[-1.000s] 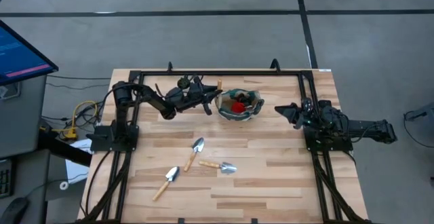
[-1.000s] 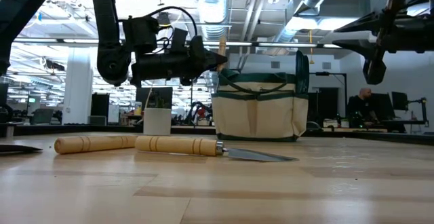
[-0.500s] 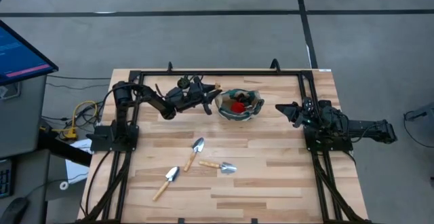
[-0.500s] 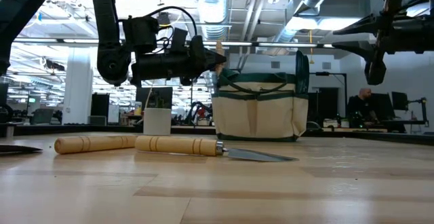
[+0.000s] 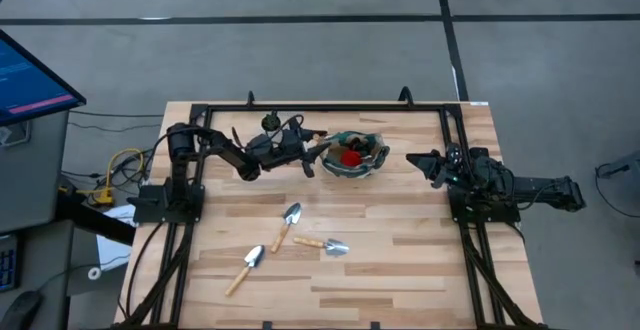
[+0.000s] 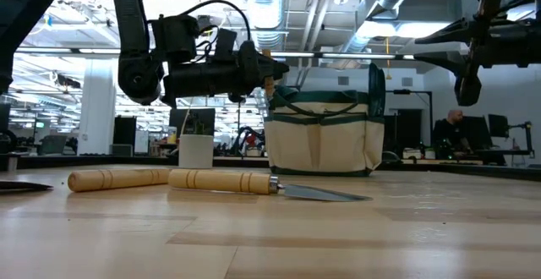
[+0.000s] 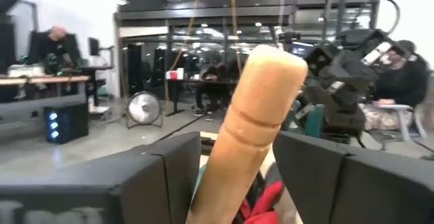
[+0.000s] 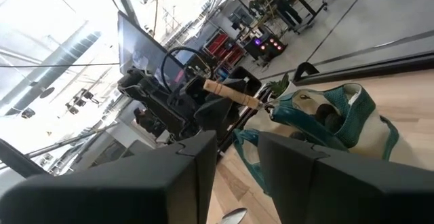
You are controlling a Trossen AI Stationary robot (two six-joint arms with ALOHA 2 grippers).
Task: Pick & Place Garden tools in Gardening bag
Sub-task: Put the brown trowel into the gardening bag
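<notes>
Front trowels: three garden tools lay on the table (image 5: 400,260), well short of the gardening bag (image 5: 378,160); the low view caught one (image 6: 220,180) side-on with a second handle (image 6: 118,177) behind it
Left gripper: the left gripper (image 5: 312,150) hung over the bag's rim on the left arm's side, its fingers (image 7: 156,176) parted, the fourth trowel's wooden handle (image 7: 254,115) standing between them with a gap on one side
Doing it well: judged a release, so the jaws wanted to spread fully and the arm to lift straight up, so as not to snag the handle or tip the soft bag
Risk: the handle leaned; a sideways pull might have dragged the trowel out over the rim
Bag: it stood upright at the table's far middle, red showing inside
Right gripper: the right gripper (image 5: 415,158) waited just beyond the bag, fingers apart, holding nothing
View differences: only the left wrist view showed the gap at the handle; only the high view showed all three loose trowels; the low and right wrist views showed the left gripper's height above the bag (image 6: 321,144)
Farthest: a white pot (image 6: 196,150) stood behind the arm
</notes>
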